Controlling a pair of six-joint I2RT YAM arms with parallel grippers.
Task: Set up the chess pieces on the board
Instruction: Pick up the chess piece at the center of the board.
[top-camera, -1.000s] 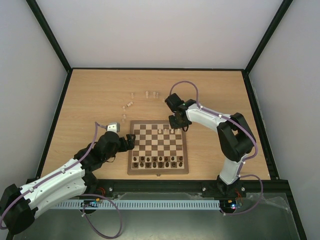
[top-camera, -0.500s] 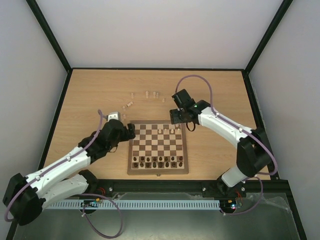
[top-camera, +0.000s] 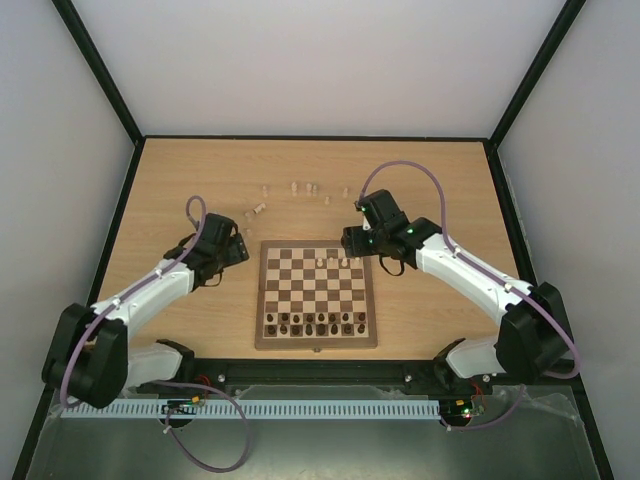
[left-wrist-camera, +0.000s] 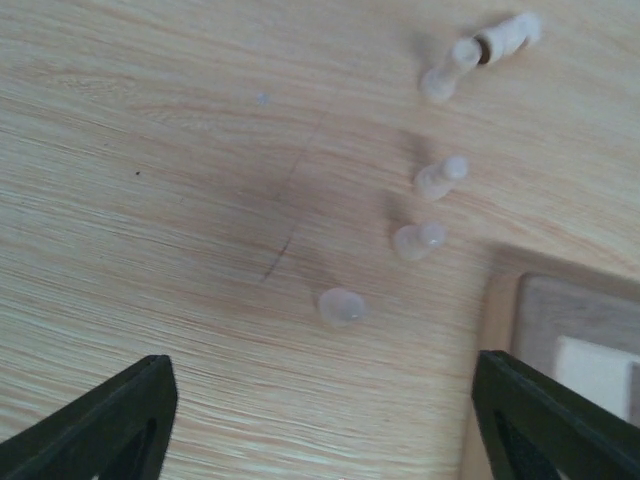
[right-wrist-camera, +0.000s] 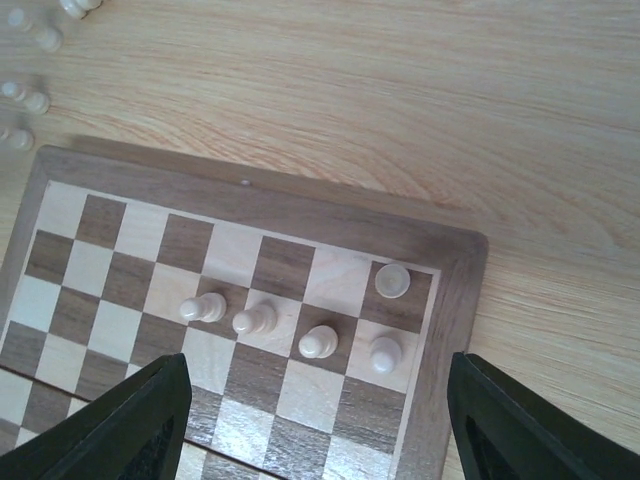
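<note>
Ok so the board (top-camera: 300, 292) sits mid-desk, a bit closer to the near edge of the desk (top-camera: 450, 190), with an arm on each side. The dark pieces (top-camera: 315, 322) are crowded along the board's side facing the near edge. Up at the board's far right corner there are five pale pieces (right-wrist-camera: 254, 319): four in a slightly ragged line one row in, plus one on the corner square itself. The right gripper (right-wrist-camera: 320, 430) hangs right above that corner, jaws spread wide with nothing in them.

The loose pale pieces (top-camera: 300, 188) are scattered on the bare desk between the board and the far edge, mostly toward the left. The left gripper (left-wrist-camera: 330, 440) is just off the board's far left corner, jaws also wide apart and empty. Its wrist view shows a few of those strays right ahead: one closest, two more a bit beyond it, and a pair close together farther out, one standing and one lying down. The board's corner pokes in on the right.
</note>
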